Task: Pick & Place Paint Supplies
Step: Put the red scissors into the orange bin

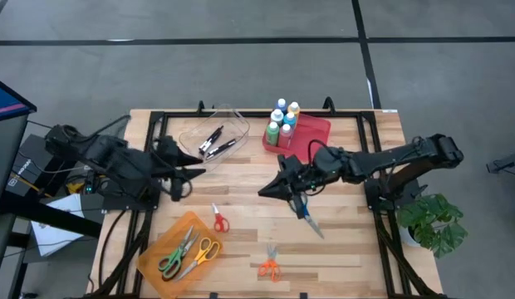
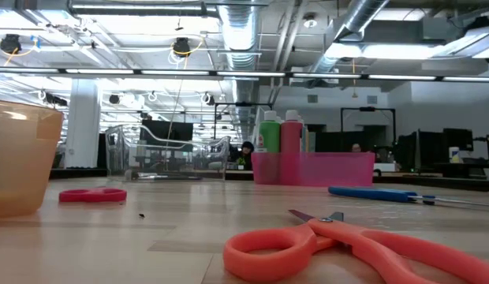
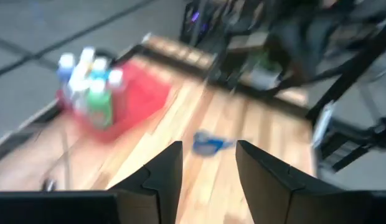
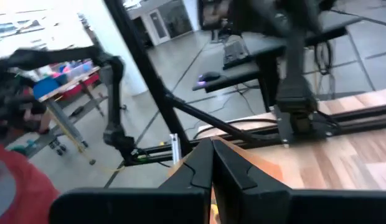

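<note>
Several small paint bottles (image 1: 282, 120) with white caps stand upright in a red tray (image 1: 311, 137) at the table's far edge. The low view shows a green bottle (image 2: 270, 130) and a pink one (image 2: 291, 130) in that tray. In the left wrist view the bottles (image 3: 93, 81) appear blurred. My left gripper (image 1: 199, 172) (image 3: 208, 146) is open and hovers left of the table's middle, pointing right. My right gripper (image 1: 262, 193) (image 4: 211, 144) is shut and empty. It hovers near the table's middle, pointing left, with the tray behind it toward the far edge.
A clear bin (image 1: 214, 137) with pens sits left of the red tray. Blue scissors (image 1: 306, 214) lie under my right arm. Red scissors (image 1: 218, 218) and orange scissors (image 1: 270, 266) lie nearer. An orange tray (image 1: 154, 257) at the near left holds more scissors.
</note>
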Controlling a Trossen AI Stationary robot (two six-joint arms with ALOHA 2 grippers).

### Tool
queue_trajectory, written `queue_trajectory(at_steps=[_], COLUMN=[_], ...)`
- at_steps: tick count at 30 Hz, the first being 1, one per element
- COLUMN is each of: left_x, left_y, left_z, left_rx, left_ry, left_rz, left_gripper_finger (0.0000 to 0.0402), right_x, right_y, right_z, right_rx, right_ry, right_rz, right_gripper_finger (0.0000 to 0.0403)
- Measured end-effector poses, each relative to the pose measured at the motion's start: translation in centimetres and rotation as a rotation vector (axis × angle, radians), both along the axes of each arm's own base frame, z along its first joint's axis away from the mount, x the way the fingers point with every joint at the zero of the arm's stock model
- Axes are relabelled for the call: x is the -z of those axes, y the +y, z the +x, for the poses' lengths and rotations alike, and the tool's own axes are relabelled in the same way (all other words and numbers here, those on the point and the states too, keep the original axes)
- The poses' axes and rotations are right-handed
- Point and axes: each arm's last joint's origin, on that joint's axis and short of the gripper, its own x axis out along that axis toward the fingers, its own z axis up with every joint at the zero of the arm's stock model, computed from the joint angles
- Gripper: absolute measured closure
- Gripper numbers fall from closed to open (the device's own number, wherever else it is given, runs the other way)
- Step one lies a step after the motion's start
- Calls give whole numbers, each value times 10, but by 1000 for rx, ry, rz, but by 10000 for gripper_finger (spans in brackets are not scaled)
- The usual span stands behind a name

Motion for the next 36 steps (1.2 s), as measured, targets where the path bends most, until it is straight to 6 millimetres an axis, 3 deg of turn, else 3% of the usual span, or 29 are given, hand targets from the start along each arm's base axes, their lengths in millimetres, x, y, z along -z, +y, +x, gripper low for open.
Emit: queue_trajectory(at_steps=[6, 10, 16, 21, 29, 36], left_x=[44, 74, 100, 103, 92, 86], left_y=[-7, -8, -8, -6, -4, -4], left_z=[24, 47, 77, 87, 91, 94], left_rx=[-98, -104, -96, -109, -97, -89], left_ry=[359, 617, 751, 717, 586, 508], left_rz=[18, -9, -65, -78, -85, -108], left_gripper_finger=[256, 255, 243, 229, 211, 205], right_x=[-8, -22, -51, -69, -87, -106], right_y=[7, 14, 17, 21, 30, 33], right_z=[-11, -17, -31, -45, -59, -82], right_rx=[10, -20, -142, -337, -450, -516], right_ry=[-7, -115, -325, -439, -624, -911], right_rz=[19, 44, 141, 260, 394, 427], right_gripper_finger=[403, 401, 352, 274, 157, 127])
